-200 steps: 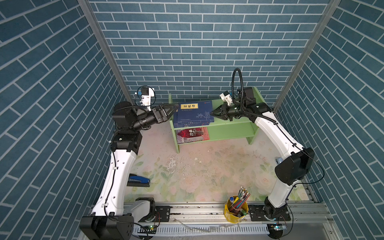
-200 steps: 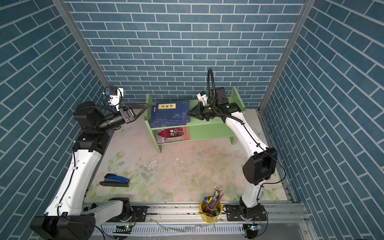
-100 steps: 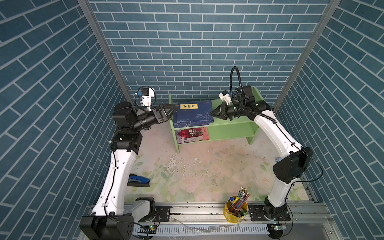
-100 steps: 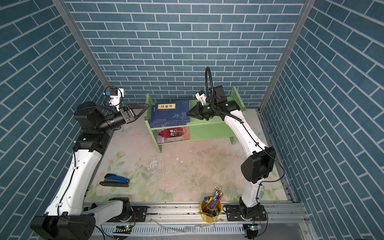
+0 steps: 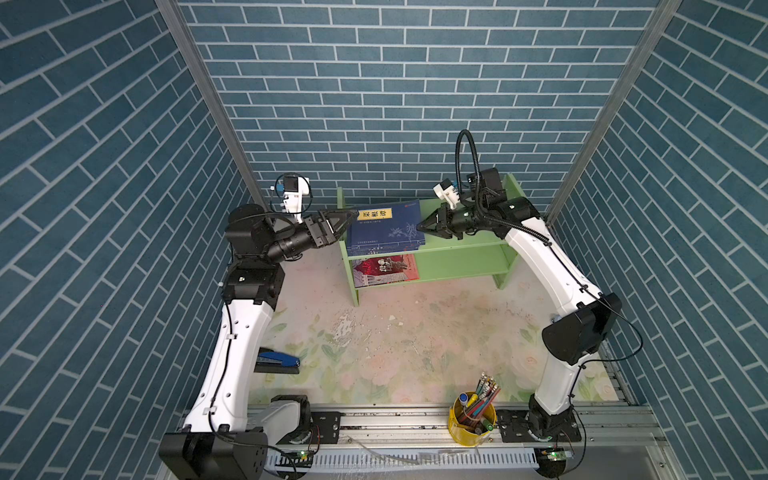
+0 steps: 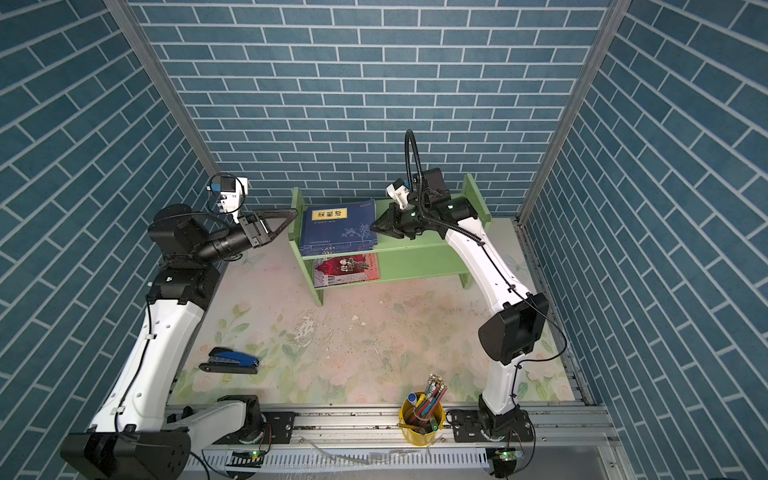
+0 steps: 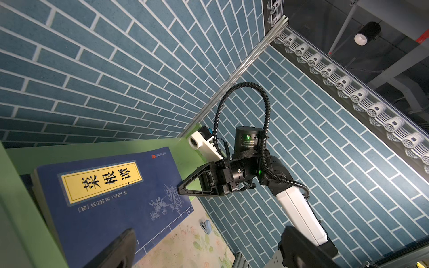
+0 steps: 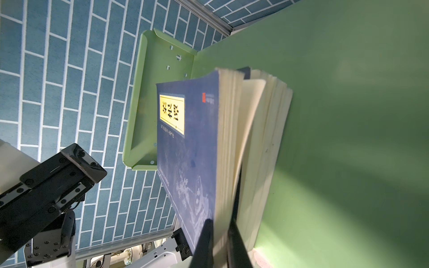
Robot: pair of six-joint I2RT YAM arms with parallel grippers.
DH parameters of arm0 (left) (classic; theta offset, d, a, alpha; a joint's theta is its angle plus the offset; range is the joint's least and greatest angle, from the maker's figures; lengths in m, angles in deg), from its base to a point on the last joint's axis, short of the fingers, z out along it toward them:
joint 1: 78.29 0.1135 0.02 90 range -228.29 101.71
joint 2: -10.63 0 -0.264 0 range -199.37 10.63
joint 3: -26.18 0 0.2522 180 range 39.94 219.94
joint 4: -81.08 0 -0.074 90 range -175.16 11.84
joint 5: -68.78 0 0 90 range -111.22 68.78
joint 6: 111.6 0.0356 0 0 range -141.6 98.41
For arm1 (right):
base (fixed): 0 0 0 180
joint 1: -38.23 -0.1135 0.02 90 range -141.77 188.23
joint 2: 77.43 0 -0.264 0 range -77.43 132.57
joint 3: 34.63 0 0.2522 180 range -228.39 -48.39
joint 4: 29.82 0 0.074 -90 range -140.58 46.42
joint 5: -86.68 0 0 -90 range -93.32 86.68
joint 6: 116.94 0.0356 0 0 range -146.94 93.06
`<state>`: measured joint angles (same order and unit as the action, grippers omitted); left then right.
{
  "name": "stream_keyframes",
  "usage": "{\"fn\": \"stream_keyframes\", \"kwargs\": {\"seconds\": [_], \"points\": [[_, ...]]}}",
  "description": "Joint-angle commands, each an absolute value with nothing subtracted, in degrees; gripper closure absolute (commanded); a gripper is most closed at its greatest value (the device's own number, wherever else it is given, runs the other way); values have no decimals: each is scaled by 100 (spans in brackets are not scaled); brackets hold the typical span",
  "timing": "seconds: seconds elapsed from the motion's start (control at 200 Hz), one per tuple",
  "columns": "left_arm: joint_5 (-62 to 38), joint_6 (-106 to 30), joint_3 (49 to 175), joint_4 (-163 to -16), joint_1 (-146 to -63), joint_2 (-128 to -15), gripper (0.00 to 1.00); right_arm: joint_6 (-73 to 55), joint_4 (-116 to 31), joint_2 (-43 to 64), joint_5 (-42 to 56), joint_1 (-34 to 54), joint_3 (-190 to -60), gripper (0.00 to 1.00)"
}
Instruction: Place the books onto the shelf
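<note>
Top navy book [image 5: 384,226], shelf [image 5: 461,264] upper tier: slid slightly left; right gripper [image 5: 419,227] stays pinched on its right edge, left gripper [image 5: 349,224] wide; release likely next.

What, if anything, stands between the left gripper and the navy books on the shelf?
The shelf's left side panel: the open left gripper points at its top edge from outside, the navy books lie just inside. The left wrist view shows their cover past the panel, so over it looks clear.
</note>
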<state>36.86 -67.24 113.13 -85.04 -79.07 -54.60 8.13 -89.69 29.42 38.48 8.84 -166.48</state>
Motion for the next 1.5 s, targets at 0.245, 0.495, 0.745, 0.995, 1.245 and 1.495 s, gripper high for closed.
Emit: {"fn": "stream_keyframes", "kwargs": {"seconds": [0.245,0.495,0.745,0.995,1.245,1.495], "points": [[3723,-6677,11200,-8651,-7917,-5326,0,505,-9146,3090,3490,841,-16836,99],[3731,-6679,11192,-8657,-7917,-5322,0,557,-9141,3164,3503,807,-16921,99],[3749,-6681,11183,-8670,-7917,-5315,0,549,-9202,3235,3517,749,-17064,99],[3753,-6678,11165,-8674,-7922,-5291,0,571,-9214,3278,3514,730,-17111,99],[3749,-6684,11166,-8683,-7917,-5292,0,644,-9183,3294,3499,705,-17100,99],[3757,-6681,11148,-8692,-7918,-5274,0,672,-9176,3303,3483,670,-17100,97]]}}
